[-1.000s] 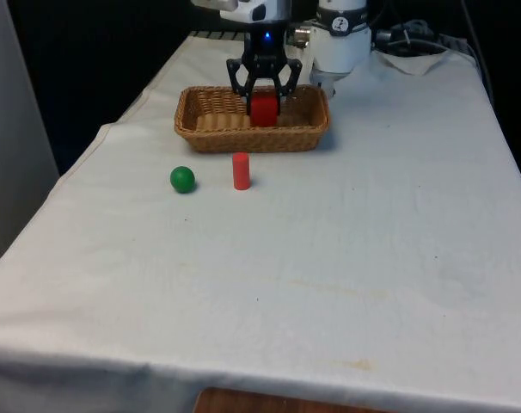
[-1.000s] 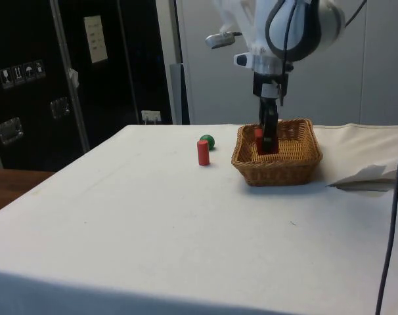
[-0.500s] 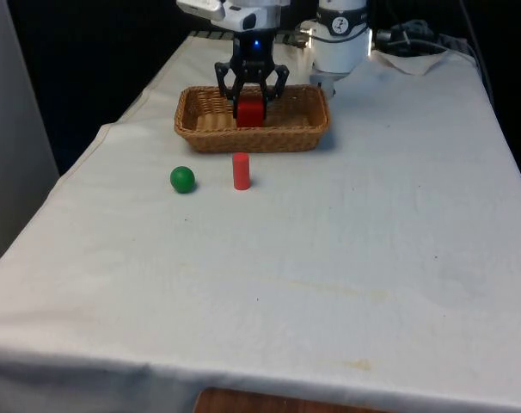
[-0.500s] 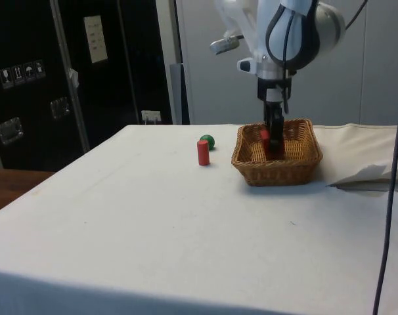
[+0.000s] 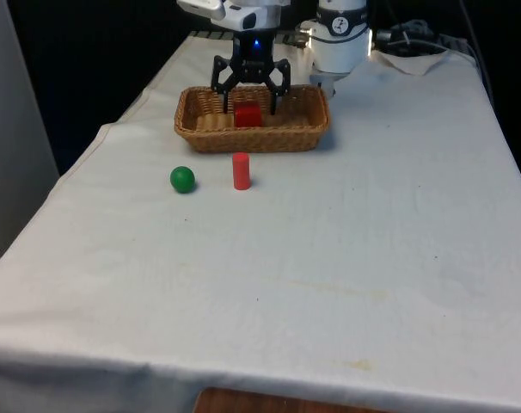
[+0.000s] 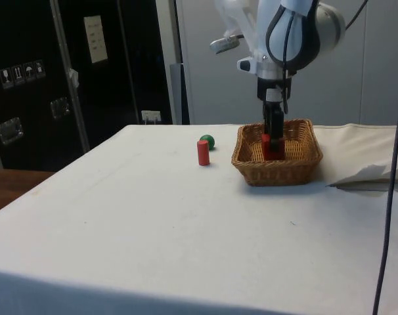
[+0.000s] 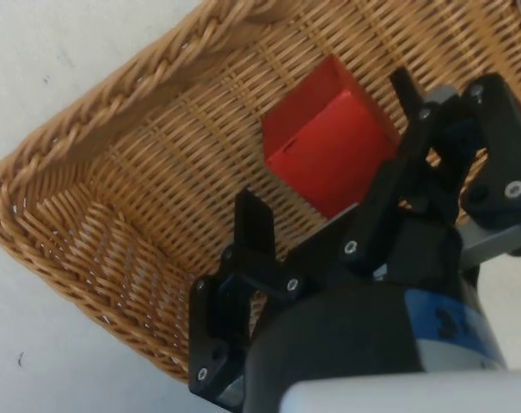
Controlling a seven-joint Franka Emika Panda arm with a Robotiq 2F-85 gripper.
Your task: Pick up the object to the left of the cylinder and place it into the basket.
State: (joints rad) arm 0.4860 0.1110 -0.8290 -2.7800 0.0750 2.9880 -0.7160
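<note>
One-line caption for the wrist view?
Open end effector above red cube resting in basket.

basket (image 5: 200,136) wall ringing red cube (image 5: 248,115), open above

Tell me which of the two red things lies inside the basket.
The red cube, lying in the wicker basket right under the open gripper. The other red thing, the upright red cylinder, stands on the cloth outside the basket beside the green ball.

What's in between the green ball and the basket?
Nothing but bare white cloth lies between the green ball and the basket in the front view. The red cylinder stands off to the ball's side.
</note>
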